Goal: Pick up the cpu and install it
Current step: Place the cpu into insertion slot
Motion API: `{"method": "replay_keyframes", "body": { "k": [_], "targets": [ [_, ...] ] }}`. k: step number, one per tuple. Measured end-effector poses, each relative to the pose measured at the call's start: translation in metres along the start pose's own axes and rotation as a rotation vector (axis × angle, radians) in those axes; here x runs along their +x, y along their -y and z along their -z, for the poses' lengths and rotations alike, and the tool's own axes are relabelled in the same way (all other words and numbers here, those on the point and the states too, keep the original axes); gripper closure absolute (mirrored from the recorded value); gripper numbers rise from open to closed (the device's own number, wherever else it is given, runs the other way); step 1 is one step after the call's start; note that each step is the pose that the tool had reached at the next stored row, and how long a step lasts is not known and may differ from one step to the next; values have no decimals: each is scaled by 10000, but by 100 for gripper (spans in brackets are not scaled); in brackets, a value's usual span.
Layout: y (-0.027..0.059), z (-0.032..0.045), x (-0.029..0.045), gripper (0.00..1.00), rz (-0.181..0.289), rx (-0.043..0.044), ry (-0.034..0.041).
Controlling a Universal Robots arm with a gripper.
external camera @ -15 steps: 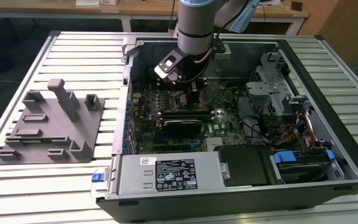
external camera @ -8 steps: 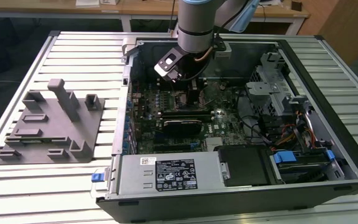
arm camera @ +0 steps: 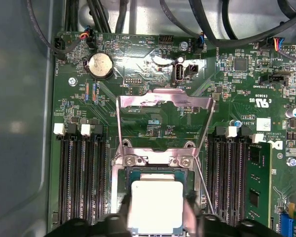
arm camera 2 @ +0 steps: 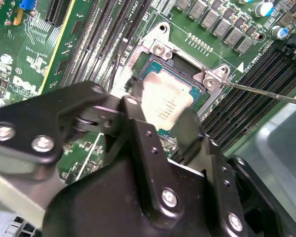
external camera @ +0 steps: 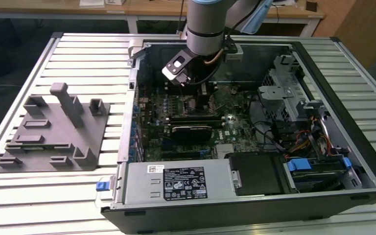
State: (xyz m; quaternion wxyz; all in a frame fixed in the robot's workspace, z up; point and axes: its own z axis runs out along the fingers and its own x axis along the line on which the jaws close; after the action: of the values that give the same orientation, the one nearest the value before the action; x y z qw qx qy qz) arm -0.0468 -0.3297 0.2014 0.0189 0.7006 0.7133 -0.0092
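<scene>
Pincer [arm camera: 156, 218] sits low inside the open computer case [external camera: 240, 215], above the motherboard [arm camera: 153, 126]. Fingers [arm camera: 121, 219] are closing in on two opposite edges of the cpu [arm camera: 155, 203], not yet gripping it. Cpu lies flat within the socket [arm camera: 138, 161] frame; seated or just above, cannot tell. Load plate [arm camera: 163, 98] stands open. Grey tray [external camera: 51, 132] rests on the tabletop [external camera: 83, 49], well apart.
</scene>
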Motion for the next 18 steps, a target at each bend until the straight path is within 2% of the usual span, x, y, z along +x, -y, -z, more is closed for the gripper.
{"method": "replay_keyframes", "body": {
  "k": [1, 3, 4, 7, 8, 10, 15, 18],
  "targets": [
    [0, 1, 0, 46, -1, 0, 1],
    [0, 2, 0, 58, 0, 0, 0],
    [0, 2, 0, 58, 0, 0, 0],
    [0, 4, 0, 76, 0, 0, 1],
    [0, 5, 0, 76, 0, 0, 0],
    [0, 6, 0, 87, 0, 0, 0],
    [0, 9, 0, 89, 0, 0, -1],
    [0, 7, -2, 89, -1, -1, -98]
  ]
}}
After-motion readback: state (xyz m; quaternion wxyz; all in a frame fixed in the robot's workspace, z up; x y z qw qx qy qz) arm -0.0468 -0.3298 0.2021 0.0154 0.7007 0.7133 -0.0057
